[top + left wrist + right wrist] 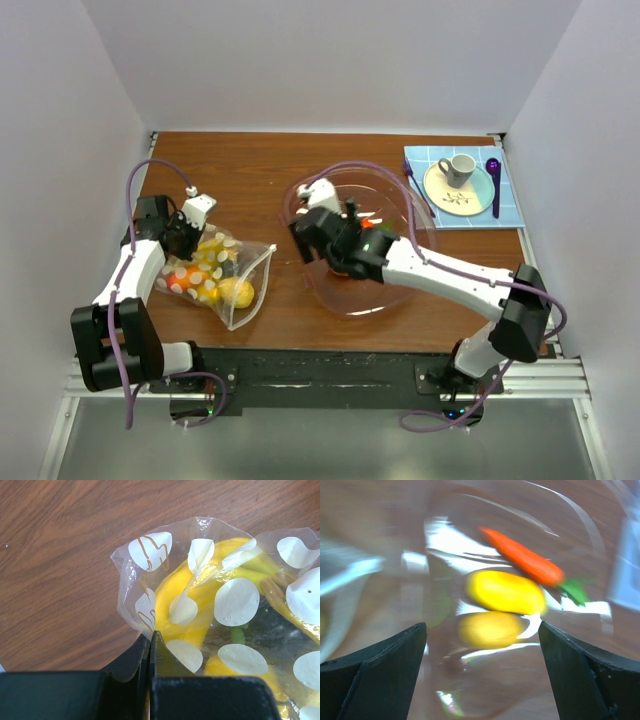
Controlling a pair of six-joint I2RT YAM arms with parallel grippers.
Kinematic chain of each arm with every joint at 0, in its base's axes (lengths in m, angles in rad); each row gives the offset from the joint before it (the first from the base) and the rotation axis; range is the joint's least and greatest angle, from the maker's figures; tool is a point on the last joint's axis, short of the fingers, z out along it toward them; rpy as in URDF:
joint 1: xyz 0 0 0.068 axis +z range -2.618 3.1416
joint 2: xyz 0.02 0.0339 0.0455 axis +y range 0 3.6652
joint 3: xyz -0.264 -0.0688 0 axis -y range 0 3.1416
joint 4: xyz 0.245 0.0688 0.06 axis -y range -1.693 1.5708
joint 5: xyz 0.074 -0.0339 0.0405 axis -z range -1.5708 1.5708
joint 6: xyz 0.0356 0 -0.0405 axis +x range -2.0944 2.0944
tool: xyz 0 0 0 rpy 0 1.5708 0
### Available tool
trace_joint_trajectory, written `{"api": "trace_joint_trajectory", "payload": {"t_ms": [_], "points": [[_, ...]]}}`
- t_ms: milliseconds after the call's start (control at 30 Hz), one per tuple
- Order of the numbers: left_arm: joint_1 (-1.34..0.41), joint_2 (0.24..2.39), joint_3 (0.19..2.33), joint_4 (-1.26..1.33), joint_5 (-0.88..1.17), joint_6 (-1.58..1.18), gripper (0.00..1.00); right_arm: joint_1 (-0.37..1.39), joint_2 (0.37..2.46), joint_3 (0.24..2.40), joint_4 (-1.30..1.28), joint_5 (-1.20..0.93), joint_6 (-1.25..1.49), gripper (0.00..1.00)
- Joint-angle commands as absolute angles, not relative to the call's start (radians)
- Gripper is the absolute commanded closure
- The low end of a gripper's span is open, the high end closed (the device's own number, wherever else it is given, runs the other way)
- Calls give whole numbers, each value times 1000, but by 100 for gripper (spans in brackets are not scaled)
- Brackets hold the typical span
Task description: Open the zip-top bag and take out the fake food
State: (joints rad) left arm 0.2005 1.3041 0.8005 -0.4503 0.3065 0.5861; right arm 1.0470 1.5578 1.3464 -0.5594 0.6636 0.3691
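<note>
Left claw [150, 639] closed, pinching a corner of the clear, white-dotted plastic zip-top bag [235, 595]; yellow plastic fruit pieces [172, 587] lie inside, just ahead of its tips. Right claw [481, 627] wide open and empty, directly above an orange plastic carrot [522, 557] and two yellow rounded pieces [505, 591] in the pink-tinted transparent bowl [340, 302]. Judged step: mid-unloading; next, right claw must reach the bag mouth and grasp another piece.

Bag: clear crinkly plastic zip-top bag [248, 268] printed with white dots, lying on the left of the wooden table [300, 160], its mouth gaping toward the right.
Food inside: yellow rounded piece [236, 291] and orange rounded piece [180, 274], packed in the bag.
Food out: red-orange plastic carrot with green top [522, 557] and two yellow rounded pieces [505, 591], close together in the transparent bowl [405, 200].
</note>
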Motion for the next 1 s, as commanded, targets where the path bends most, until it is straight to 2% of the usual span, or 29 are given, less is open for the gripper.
{"api": "trace_joint_trajectory", "payload": {"t_ms": [0, 233, 367, 967], "points": [[198, 1293, 827, -440, 321, 578, 100, 1196, 1597, 1322, -359, 555, 307, 6], [198, 1290, 822, -442, 313, 584, 100, 1270, 1846, 1356, -221, 428, 279, 8], [198, 1285, 819, -439, 311, 591, 100, 1273, 1904, 1391, -173, 414, 252, 1], [196, 1319, 807, -408, 314, 591, 100, 1275, 2051, 1457, -8, 276, 227, 1]]}}
